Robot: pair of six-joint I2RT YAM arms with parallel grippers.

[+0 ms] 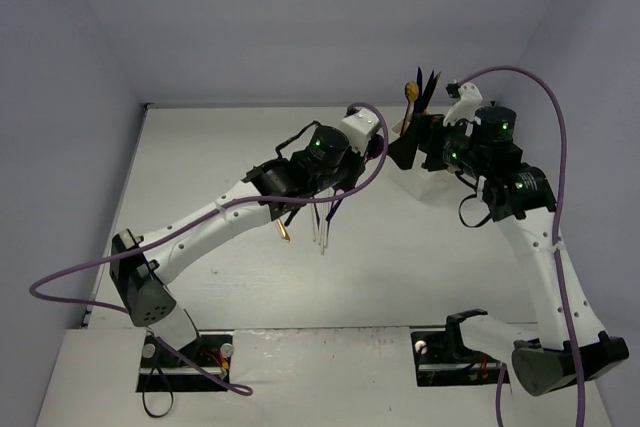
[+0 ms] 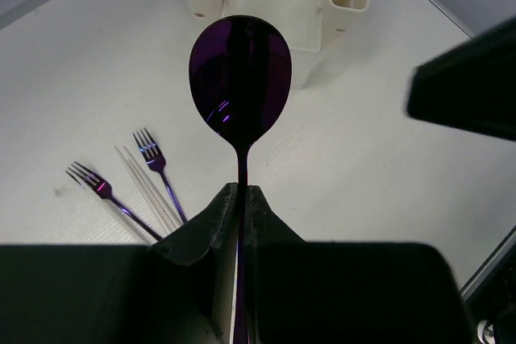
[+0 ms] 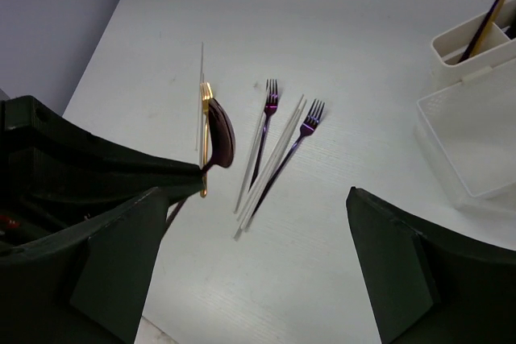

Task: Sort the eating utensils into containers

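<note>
White desk [image 3: 363, 38], white organizer [image 2: 310, 38] at its far side. My left jaws are clamped on a purple spoon [image 2: 240, 74] above the desk, bowl aimed at the organizer. Right jaws are apart and empty. I'd centre the spoon over one cup before releasing. On the desk are two purple forks [image 3: 271, 101], one gold fork [image 3: 205, 118] and some clear ones [image 3: 272, 159] I can't count.

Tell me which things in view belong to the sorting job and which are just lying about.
Job: purple spoon in left gripper; two purple forks, gold fork and clear plastic utensils on the table; white organizer.
Lying about: only the arms' purple cables.
</note>
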